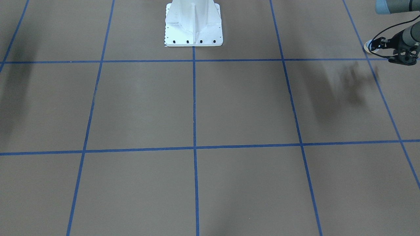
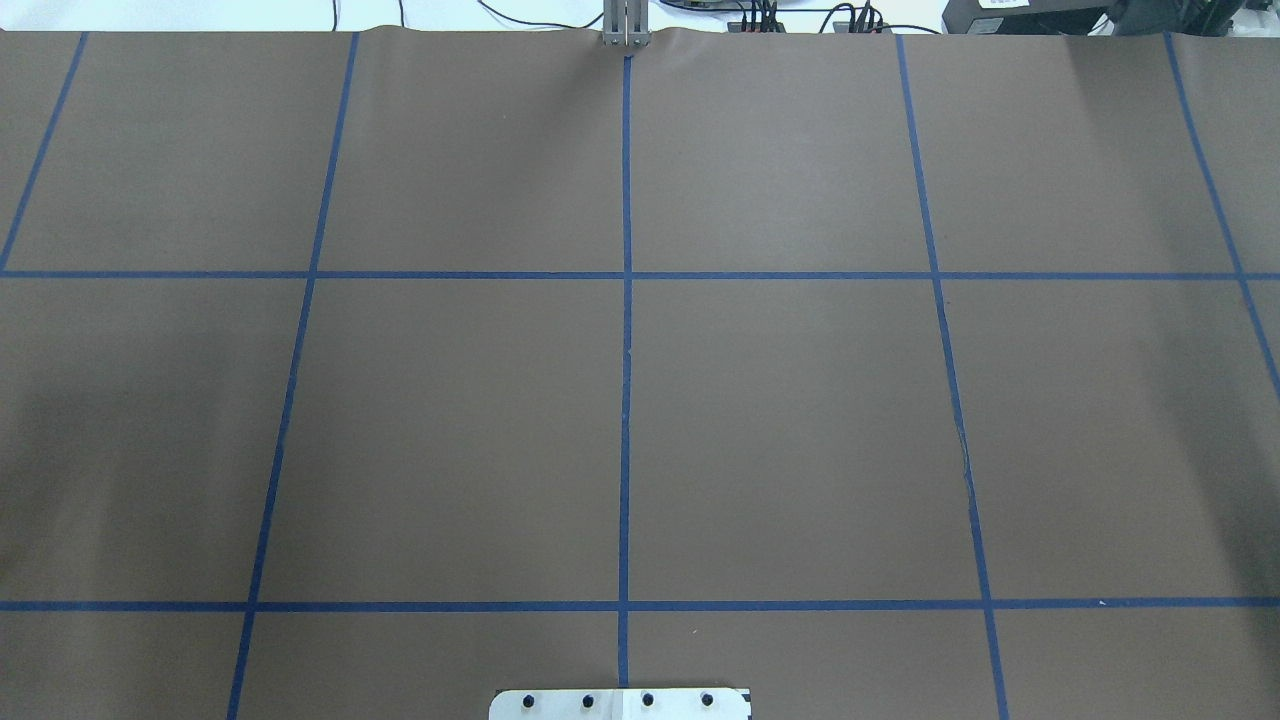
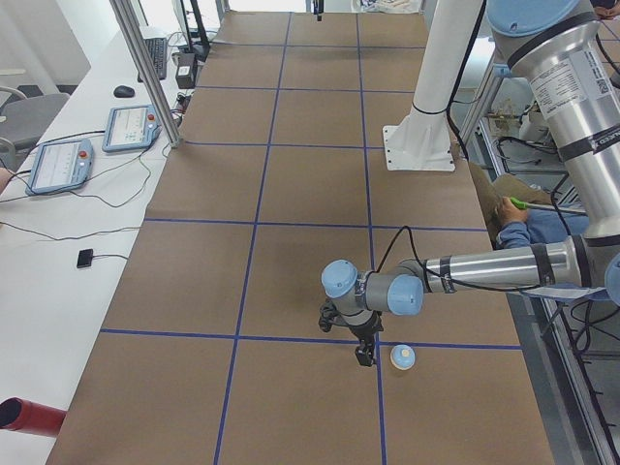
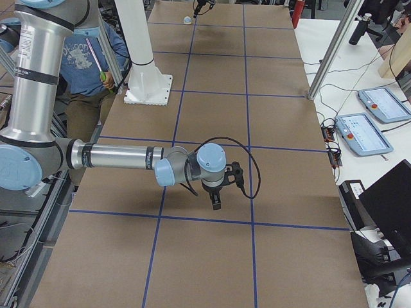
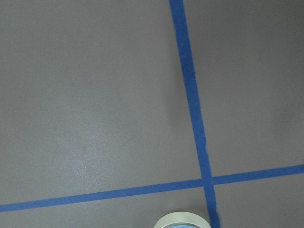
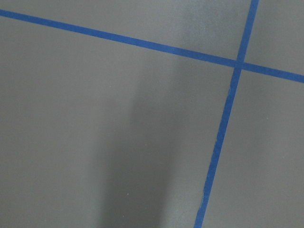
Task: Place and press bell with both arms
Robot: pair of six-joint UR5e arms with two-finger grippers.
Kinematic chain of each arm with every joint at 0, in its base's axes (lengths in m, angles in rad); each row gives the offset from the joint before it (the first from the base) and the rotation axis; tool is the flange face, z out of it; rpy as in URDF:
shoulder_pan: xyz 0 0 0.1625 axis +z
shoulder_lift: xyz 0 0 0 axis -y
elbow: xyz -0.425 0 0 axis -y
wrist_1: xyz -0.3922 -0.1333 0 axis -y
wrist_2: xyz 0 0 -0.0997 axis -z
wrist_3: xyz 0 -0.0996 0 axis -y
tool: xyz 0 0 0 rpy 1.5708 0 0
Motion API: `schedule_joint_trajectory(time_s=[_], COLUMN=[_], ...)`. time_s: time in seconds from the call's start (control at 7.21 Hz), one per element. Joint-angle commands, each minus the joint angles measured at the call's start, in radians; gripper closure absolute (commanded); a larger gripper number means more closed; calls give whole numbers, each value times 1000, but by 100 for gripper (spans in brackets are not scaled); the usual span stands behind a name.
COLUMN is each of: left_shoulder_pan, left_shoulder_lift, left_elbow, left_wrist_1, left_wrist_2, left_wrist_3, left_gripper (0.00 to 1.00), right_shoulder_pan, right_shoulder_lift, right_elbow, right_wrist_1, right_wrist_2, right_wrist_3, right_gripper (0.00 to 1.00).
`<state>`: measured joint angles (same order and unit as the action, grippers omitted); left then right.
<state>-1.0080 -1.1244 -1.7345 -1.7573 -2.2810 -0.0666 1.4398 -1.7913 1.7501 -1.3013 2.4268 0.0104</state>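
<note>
We see the bell (image 3: pixel 403 357) standing upright on the brown table (image 3: pixel 291 291), just beside a crossing of blue tape lines (image 5: pixel 192 95), toward the end on the robot's left. The left pincer (image 3: pixel 365 355) hangs close beside it, with a gap showing between them. Its fingers are spread. The right pincer (image 4: pixel 216 204) hovers over the table's other end, well apart from the bell, and its fingers are spread too.

Only the rim of the bell (image 5: pixel 182 221) peeks in at the wrist camera's bottom edge. The left gripper (image 1: pixel 379 43) and the right gripper (image 4: pixel 216 204) both stand with their jaws open.
</note>
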Motion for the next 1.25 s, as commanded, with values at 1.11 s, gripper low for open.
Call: schedule_joint_trajectory(time_s=[1.11], left_shoulder_pan=[170], left_shoulder_lift=[0], left_elbow=[84], left_wrist_1=[-22], left_wrist_2=[-28], left_wrist_3=[-28], left_gripper=[1], right_shoulder_pan=[-10], right_shoulder_lift=[0], right_elbow=[0], right_wrist_1=[2], right_wrist_2=[11], right_wrist_3=[6], right_gripper=[0])
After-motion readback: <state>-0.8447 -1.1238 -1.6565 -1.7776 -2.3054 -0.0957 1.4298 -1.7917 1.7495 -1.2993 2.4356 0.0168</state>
